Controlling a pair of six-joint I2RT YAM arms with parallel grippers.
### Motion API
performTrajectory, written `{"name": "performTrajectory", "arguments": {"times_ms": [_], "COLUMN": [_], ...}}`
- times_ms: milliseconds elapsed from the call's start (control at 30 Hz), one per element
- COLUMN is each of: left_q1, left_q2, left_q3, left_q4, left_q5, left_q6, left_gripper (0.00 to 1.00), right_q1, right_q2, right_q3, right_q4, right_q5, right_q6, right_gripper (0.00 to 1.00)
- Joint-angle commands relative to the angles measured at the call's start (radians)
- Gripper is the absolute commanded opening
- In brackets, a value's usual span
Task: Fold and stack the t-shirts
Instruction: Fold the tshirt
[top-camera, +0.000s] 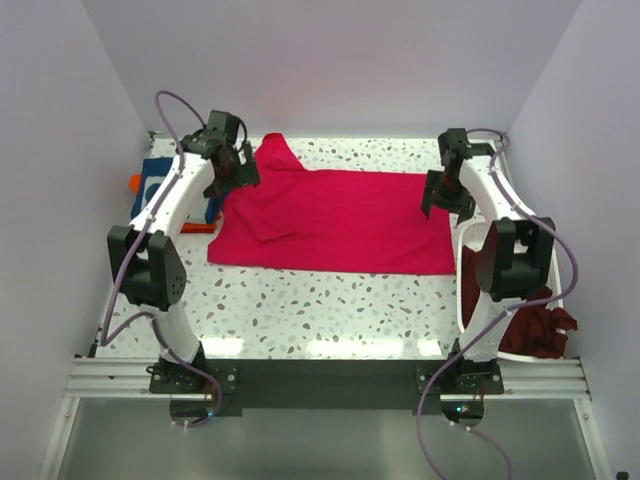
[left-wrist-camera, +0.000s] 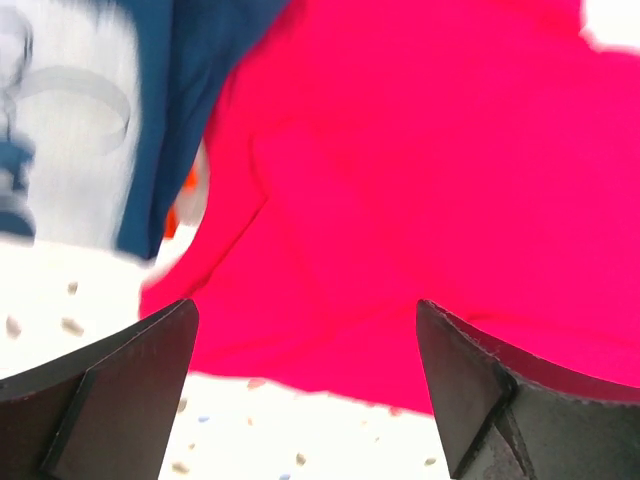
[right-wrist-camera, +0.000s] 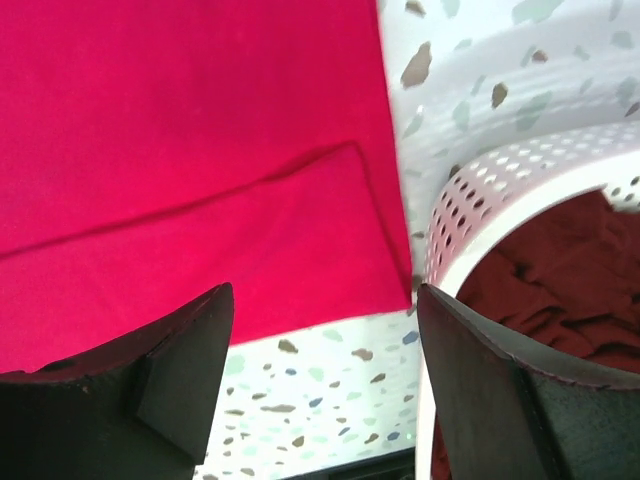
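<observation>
Now the pink shirt (top-camera: 335, 220) lies spread flat on the table (top-camera: 320, 310), from the middle out toward 12 o'clock, with one sleeve poking up toward 11 and a small loose fold near its 9 o'clock edge. The left gripper (top-camera: 228, 172) hangs at 10 o'clock over that edge, jaws wide apart and nothing between them. In the left wrist view, pink cloth fills the gap below its fingers (left-wrist-camera: 130, 390). The right gripper (top-camera: 447, 200) hangs at 2 o'clock over the shirt's other end, jaws likewise apart and empty; its wrist view shows a folded hem below.

At 9 o'clock, touching the pink shirt, lies a navy shirt (top-camera: 158, 180) with a bit of orange cloth (top-camera: 135, 182) at its outer side. At 4 o'clock stands a basket (top-camera: 470, 235), just beside the pink shirt's corner, with maroon shirts (top-camera: 540, 325) inside and spilling over its rim.
</observation>
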Motion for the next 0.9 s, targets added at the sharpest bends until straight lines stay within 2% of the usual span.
{"name": "performTrajectory", "arguments": {"times_ms": [0,200,333,633,867], "left_q1": [0.010,0.027,0.030,0.030,0.030], "left_q2": [-0.136,-0.241,-0.246,-0.215,-0.171], "left_q3": [-0.214,-0.469,-0.525,-0.595,-0.716], "left_q4": [0.060,0.133,0.195,0.370,0.487], "left_q5": [-0.024,-0.046,-0.017,0.049,0.106], "left_q6": [0.003,-0.003,-0.002,-0.046,-0.086], "left_gripper": [0.93,0.79,0.68,0.65,0.65], "right_q1": [0.025,0.106,0.132,0.140,0.140], "right_q2": [-0.109,-0.176,-0.149,-0.050,-0.018], "right_q3": [-0.073,-0.220,-0.262,-0.268,-0.361], "right_q4": [0.034,0.098,0.129,0.195,0.238], "right_q5": [-0.109,-0.150,-0.170,-0.167,-0.143], "right_q6": [-0.018,-0.028,-0.004,0.008,0.008], "right_gripper": [0.77,0.71,0.68,0.68,0.68]}}
